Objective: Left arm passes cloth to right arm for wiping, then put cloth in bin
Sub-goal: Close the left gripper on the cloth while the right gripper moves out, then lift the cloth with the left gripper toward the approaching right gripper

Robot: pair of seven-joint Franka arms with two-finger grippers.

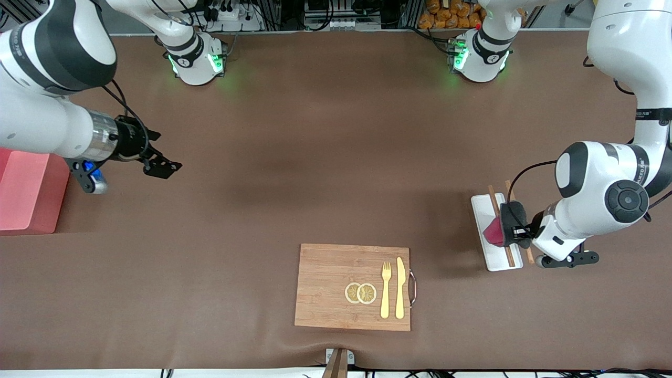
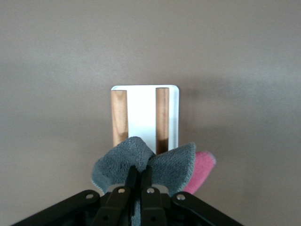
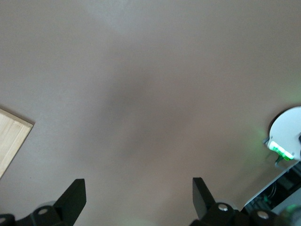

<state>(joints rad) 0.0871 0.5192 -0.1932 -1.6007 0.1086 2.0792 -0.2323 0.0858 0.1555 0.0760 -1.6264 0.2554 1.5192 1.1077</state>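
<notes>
So: one cloth (image 2: pixel 164 165), one tray (image 1: pixel 485 226), one bin (image 1: pixel 26 191). My left gripper (image 2: pixel 138 176) is clenched on the cloth over the tray; my right gripper (image 3: pixel 138 195) waits near the bin, spread wide, holding nothing.

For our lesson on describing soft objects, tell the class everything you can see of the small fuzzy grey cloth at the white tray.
The small fuzzy charcoal-grey cloth looks soft and napped, bunched into two rounded folds, with a magenta-pink part showing at one edge. The left arm's black two-finger end effector is shut on its middle, pinching it. It sits over the white oblong tray with two wooden strips, at the left arm's end of the table; whether it touches the tray cannot be told.
</notes>
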